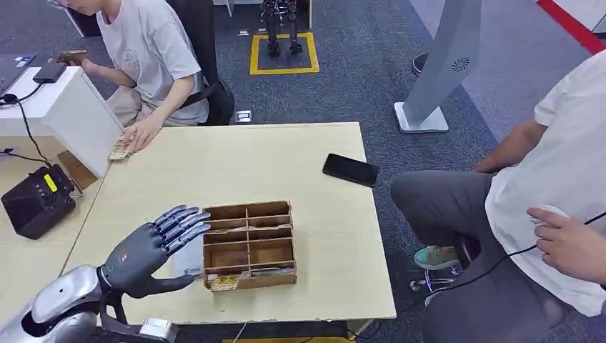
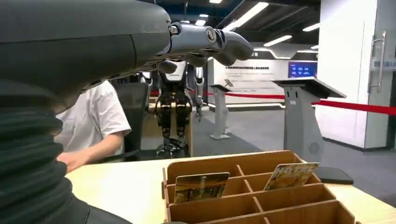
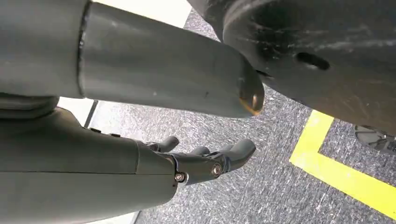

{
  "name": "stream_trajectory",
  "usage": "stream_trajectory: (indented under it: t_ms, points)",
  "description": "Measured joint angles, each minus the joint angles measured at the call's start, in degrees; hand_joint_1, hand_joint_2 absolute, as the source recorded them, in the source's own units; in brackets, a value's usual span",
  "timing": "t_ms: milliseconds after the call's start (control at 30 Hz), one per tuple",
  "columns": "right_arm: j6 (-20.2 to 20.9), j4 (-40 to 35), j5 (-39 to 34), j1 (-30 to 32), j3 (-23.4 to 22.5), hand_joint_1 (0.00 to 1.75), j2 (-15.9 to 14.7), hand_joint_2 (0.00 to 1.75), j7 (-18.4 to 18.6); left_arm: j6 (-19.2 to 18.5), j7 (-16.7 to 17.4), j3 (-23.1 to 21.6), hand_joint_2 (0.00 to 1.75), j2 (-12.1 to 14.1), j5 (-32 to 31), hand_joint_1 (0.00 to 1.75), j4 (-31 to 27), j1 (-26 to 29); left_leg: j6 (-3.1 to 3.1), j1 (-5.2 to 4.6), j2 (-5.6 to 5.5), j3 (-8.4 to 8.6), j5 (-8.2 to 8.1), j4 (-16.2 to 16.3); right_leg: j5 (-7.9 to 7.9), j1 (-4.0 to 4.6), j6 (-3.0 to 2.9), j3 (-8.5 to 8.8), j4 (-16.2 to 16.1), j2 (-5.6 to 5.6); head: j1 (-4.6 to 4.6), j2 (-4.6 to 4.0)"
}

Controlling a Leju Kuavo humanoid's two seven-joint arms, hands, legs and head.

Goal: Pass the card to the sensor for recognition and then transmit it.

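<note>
Left robot hand (image 1: 154,246) is right in front of me, well above the near edge of the table (image 1: 214,168), fingers stretched out and apart, holding nothing. Fingertips point toward the wooden organizer (image 1: 249,244), just off its left wall, and I see a white device (image 1: 189,257) lying flat under them. My target, as I read it, is the card (image 1: 226,283) in the second row from the back of that tray; from the left wrist view it stands on its long edge (image 2: 201,185), leaning back a little, with a second card (image 2: 291,175) standing one slot over. So the card sits forward and to the right of my left hand, near it, long axis running across the tray. The left hand is clearly the nearer one. Right robot hand (image 3: 205,161) hangs down over the grey carpet beside a yellow floor line, fingers extended with nothing in them.

The tray's front wall and dividers are what I must reach over. Farther off: a black phone (image 1: 350,169) on the table, a black device (image 1: 36,201) on the side desk which may be the sensor, one person (image 1: 154,61) seated across with a hand on a card, another seated at the right.
</note>
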Motion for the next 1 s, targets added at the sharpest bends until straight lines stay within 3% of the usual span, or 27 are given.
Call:
stream_trajectory:
  t_ms: [667, 1000]
  points:
    - [0.2, 0.5, -0.5, 0.0, 0.0, 0.0, 0.0, 0.0, -0.2, 0.4, -1.4, -2.0, 1.75, 2.6, 3.4, 0.0, 1.7, 1.3, 0.0, 0.01, 0.0, -0.03, 0.0, 0.0, 0.0, 0.0, 0.0, 0.0, 0.0, 0.0, 0.0, 0.0]
    - [0.2, 0.5, -1.1, 0.0, 0.0, 0.0, 0.0, 0.0, -0.5, -0.5, -2.0, -2.0, 1.75, 6.2, 5.6, 0.0, 1.6, 4.1, 0.0, 0.02, -0.02, -0.04, 0.0, 0.0, -0.02, 0.02, 0.0, -0.02, 0.0, -0.02, 0.0, 0.0]
